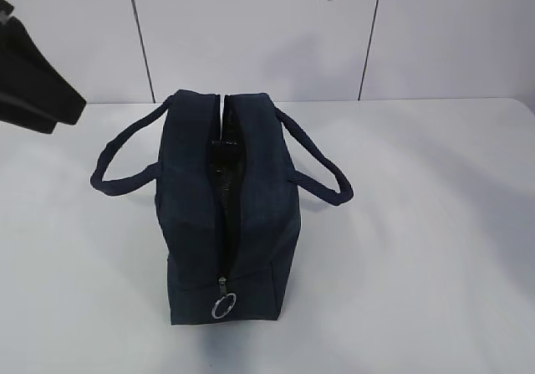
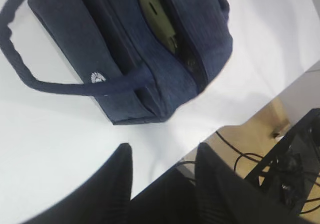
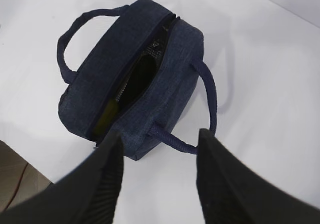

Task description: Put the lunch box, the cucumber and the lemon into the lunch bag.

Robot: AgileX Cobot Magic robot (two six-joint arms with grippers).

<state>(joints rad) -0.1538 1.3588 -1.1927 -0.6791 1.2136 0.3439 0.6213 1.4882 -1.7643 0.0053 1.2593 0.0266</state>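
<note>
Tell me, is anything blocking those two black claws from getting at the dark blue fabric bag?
Nothing visible. The dark navy fabric lunch bag sits alone on the white table, zipper open, with both the left gripper and right gripper open and empty above it.

A plain white worktop [image 1: 435,248] fills the lower two thirds of the exterior view, matte and evenly lit, with soft shadows. Behind it stands a white panelled wall [image 1: 251,31], split by two thin dark seams [image 1: 140,35] running slightly aslant. At the lower right of the left wrist view, past the worktop's edge, a tan floor [image 2: 260,129] shows with black cables [image 2: 235,156] and a black frame [image 2: 295,159].
</note>
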